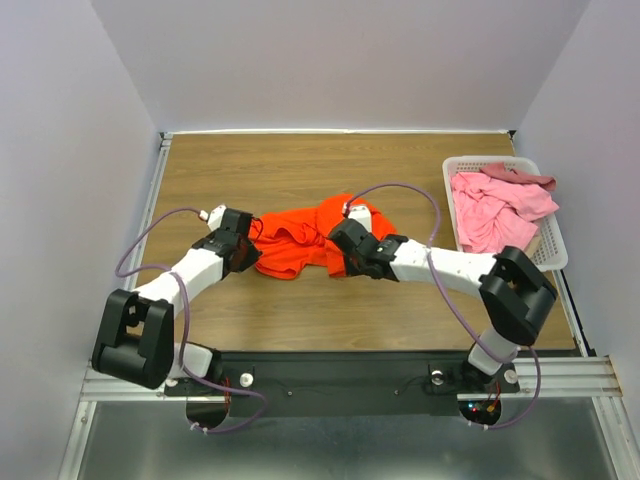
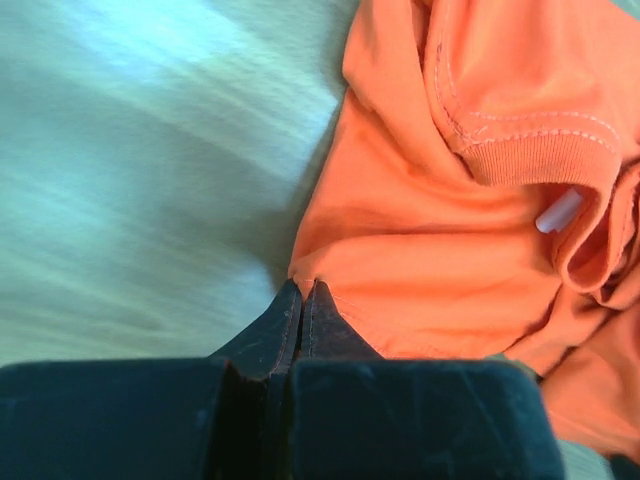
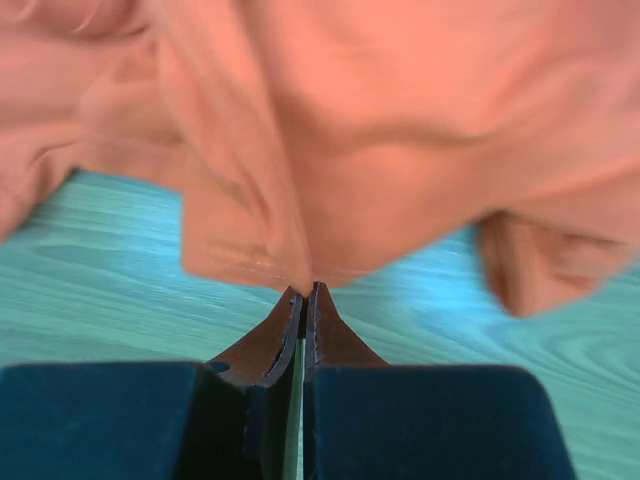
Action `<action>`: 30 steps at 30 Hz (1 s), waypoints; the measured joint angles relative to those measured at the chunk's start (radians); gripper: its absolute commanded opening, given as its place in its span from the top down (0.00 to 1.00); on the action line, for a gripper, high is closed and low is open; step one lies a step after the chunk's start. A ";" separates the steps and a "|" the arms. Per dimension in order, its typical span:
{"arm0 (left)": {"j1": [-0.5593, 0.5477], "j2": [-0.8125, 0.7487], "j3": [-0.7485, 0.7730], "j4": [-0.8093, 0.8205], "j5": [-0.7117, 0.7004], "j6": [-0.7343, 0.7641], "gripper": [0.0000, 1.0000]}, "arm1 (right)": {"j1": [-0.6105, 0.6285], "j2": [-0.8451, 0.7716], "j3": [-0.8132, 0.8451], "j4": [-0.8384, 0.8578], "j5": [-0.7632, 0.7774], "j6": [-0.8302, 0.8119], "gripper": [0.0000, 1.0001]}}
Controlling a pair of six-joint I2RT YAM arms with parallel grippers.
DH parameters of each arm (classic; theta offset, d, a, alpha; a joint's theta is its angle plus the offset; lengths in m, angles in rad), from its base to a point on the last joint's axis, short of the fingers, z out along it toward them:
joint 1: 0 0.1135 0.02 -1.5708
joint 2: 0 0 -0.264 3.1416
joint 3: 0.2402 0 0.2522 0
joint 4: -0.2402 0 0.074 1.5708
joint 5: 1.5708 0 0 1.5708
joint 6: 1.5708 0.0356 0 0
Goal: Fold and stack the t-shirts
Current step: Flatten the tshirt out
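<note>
A bright orange-red t-shirt [image 1: 305, 243] lies crumpled in the middle of the wooden table. My left gripper [image 1: 251, 248] is at its left edge, shut on a corner of the hem [image 2: 305, 275]. Its ribbed collar [image 2: 540, 160] shows in the left wrist view. My right gripper [image 1: 340, 252] is at the shirt's right side, shut on a fold of the same orange-red t-shirt [image 3: 330, 150], which hangs lifted above the table in the right wrist view. Pink and dusty rose t-shirts [image 1: 497, 207] lie heaped in the basket.
A white slatted plastic basket [image 1: 555, 250] stands at the right edge of the table. Walls close in the table at the back and both sides. Purple cables [image 1: 420, 195] loop over both arms.
</note>
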 measured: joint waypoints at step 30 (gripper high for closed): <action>0.011 -0.438 0.996 -0.581 -0.488 0.029 1.00 | -0.119 -0.600 0.633 -0.088 0.682 -0.439 1.00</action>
